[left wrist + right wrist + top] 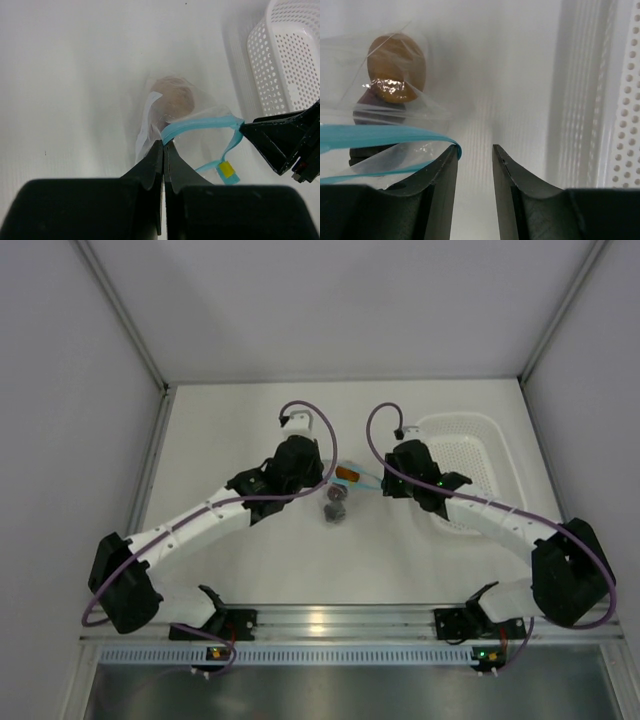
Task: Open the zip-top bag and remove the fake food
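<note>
The zip-top bag (352, 481) sits about mid-table, just left of the white basket (470, 440) and stretched between the two grippers. Its light blue zip strip (200, 123) runs from one gripper to the other. At the right-hand end the strip bends back toward the near side and ends in a small yellow tab (227, 171).

The left gripper (164, 146) is pinched tight on the left end of the strip, with its fingers pressed together and clear plastic bunched at their tips. The right gripper (475, 150) has its fingers a narrow gap apart, and only bare table (250, 570) shows between them. The end of the blue strip curls against the tip of its left finger (447, 165). From the left wrist camera, this gripper's tip touches the strip where it bends.

The fake food shows through the plastic. The orange piece (395, 65) is seen behind a crinkled fold, with a dark purple piece (370, 113) just below it. The left wrist camera shows one rounded brownish piece (174, 99) blurred behind the film. From above, the orange piece lies beside the strip and the dark pieces (333, 508) lie nearer than it. I cannot tell whether the bag rests on the table or hangs just above it.
</note>
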Controlling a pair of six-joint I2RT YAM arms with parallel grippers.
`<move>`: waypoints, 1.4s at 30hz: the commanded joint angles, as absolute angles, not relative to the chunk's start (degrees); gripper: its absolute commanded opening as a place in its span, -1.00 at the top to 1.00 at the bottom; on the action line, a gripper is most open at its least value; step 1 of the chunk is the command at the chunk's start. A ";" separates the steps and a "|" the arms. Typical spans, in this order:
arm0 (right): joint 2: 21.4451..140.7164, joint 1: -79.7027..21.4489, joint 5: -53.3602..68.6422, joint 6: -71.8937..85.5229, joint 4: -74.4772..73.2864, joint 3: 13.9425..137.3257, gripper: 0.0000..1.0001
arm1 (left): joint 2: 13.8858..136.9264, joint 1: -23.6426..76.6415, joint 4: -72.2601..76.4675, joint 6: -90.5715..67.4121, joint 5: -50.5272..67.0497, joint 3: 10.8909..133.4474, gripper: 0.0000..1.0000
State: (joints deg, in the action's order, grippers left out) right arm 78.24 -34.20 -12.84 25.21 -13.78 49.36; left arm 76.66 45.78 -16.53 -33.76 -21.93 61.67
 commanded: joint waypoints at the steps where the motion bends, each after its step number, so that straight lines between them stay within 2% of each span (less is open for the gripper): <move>1: 76.47 -32.78 -5.91 25.75 -10.73 49.48 0.30 | 76.72 46.14 -17.58 -31.90 -24.88 65.48 1.00; 3: 76.12 -33.13 -1.33 26.01 -10.28 50.36 0.29 | 77.96 46.76 -17.58 -32.43 -24.35 66.53 1.00; 8: 72.61 -34.98 1.22 27.24 -11.07 52.64 0.26 | 81.73 49.65 -17.40 -33.93 -24.87 69.87 1.00; 19: 66.71 -39.64 -1.75 28.39 -12.39 53.88 0.25 | 90.17 52.12 -17.23 -42.00 -23.73 75.06 1.00; 32: 81.45 -39.64 -8.78 29.26 -3.08 56.33 0.35 | 91.32 52.03 -15.92 -47.28 -25.40 73.92 1.00; 42: 92.01 -40.78 -15.38 40.87 1.23 60.82 0.35 | 88.16 51.24 -11.25 -49.39 -23.20 66.01 1.00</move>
